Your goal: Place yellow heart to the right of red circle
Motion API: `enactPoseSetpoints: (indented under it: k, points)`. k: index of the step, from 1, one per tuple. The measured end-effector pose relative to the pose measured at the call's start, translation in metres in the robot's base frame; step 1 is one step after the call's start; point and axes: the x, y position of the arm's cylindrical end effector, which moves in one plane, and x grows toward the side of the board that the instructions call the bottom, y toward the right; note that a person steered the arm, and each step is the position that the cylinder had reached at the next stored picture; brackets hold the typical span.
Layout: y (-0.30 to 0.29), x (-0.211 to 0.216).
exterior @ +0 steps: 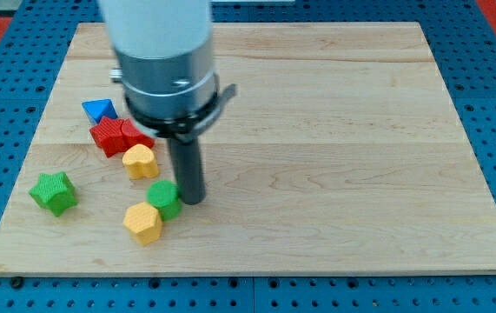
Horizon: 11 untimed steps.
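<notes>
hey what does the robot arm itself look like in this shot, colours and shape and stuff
The arm is a fat white cylinder entering from the view's top. Below it sits a silvery grey metal collar, then a black clamp ring with a small lug sticking out toward the view's right. From that hangs a straight dark grey rod, round and plain, ending at my tip. No cables or markings show.

Arm (pixel 162 52) enters from 12 o'clock, wrist housing pointing straight down, clamp lever sticking out toward 3 o'clock. Rod (pixel 187 165) hangs vertical below it. My tip (pixel 192 202) sits at board level, roughly 7 o'clock from frame centre.
</notes>
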Motion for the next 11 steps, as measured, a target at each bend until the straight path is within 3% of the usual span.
enactPoseSetpoints:
  k: [3,4,6,8,9,10,11]
  points:
    - [-0.117,-0.003]
    - [-0.114,-0.017]
    - [-0.029,-0.046]
    - [0.011,-0.037]
    - [0.036,-0.070]
    - [0.094,-0.077]
    - [0.101,-0.109]
